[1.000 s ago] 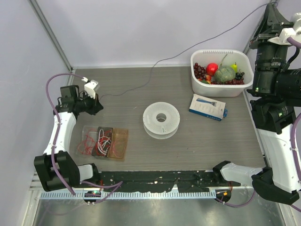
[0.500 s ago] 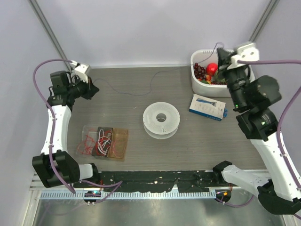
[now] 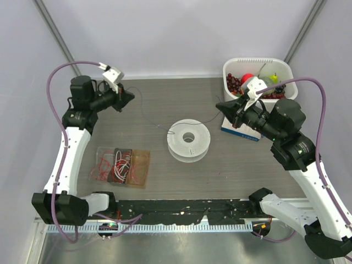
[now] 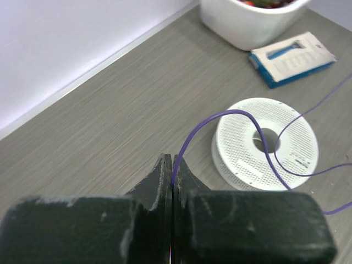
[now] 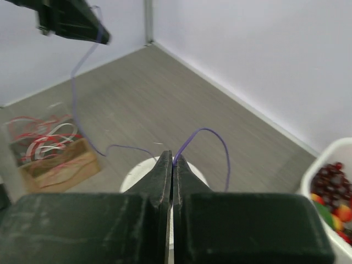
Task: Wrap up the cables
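The cable (image 3: 159, 126) is one thin wire, dark from above and purple up close, hanging slack between my two grippers. My left gripper (image 3: 131, 97) is shut on one end at the back left, and the wire (image 4: 220, 113) arcs out of its tips (image 4: 172, 160). My right gripper (image 3: 220, 105) is shut on the other end, where the wire (image 5: 209, 131) loops up from its tips (image 5: 172, 158). The round white perforated spool (image 3: 188, 140) lies flat at mid table between and below both grippers, and the wire crosses over the spool (image 4: 267, 144).
A white basket (image 3: 288, 70) of fruit stands at the back right. A blue and white box (image 4: 291, 58) lies beside it, partly under my right arm. A clear tray (image 3: 140, 165) of red and white wires lies front left. Grey walls close in the back and sides.
The right arm has swung inward toward the spool and the left has risen, each still gripping the wire. The wire, stretched along the back before, now droops slack across the spool.
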You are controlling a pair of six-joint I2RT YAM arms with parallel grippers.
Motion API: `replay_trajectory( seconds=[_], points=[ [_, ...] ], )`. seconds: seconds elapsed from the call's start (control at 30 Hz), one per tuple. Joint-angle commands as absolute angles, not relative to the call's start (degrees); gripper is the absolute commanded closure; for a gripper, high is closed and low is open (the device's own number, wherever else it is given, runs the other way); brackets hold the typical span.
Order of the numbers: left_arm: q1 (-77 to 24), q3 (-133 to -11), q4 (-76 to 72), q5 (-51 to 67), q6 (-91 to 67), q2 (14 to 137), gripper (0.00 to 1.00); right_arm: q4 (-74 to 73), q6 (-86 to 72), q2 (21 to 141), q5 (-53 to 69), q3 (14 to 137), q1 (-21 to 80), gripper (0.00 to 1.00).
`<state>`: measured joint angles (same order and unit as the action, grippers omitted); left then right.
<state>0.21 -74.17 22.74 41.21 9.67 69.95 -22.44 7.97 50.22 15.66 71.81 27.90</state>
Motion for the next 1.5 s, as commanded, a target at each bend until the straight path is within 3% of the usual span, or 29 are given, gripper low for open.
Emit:
replay_trajectory(
  seconds=[0.0,0.37,0.63,0.9,1.0,1.07,1.2,1.3,1.47],
  points=[
    [-6.5,-76.5,19.9,38.7,12.7,68.6,1.00,-19.3,0.5,49.7,27.6,74.0,27.7,0.99],
    [-15.9,-78.7,21.7,38.4,14.4,67.5,1.00,-18.6,7.2,53.2,22.1,81.4,27.7,0.99],
    [-19.6,-79.9,21.8,35.6,16.3,65.5,1.00,-19.5,5.3,51.9,14.8,77.8,27.8,0.99],
    [-19.9,-81.4,21.8,23.1,15.7,70.2,1.00,-15.9,7.6,53.6,13.9,82.1,27.6,0.99],
    [-18.1,-85.6,22.6,18.6,10.9,74.9,0.93,-13.4,9.9,57.3,14.8,90.0,27.7,0.99],
    [-14.6,-88.9,22.6,22.3,5.0,77.8,0.91,-11.7,10.5,62.4,14.4,98.4,27.8,0.99],
    [-12.0,-94.4,25.3,35.2,-1.1,81.4,1.00,-5.6,12.3,72.1,12.3,116.2,27.7,0.99],
    [-14.1,-91.3,24.7,37.5,-0.2,79.5,1.00,-2.6,12.9,80.0,10.4,129.6,27.7,0.99],
    [-16.2,-81.0,27.5,36.8,9.8,74.8,1.00,9.6,17.8,84.2,6.1,131.3,27.7,0.99]
  ],
)
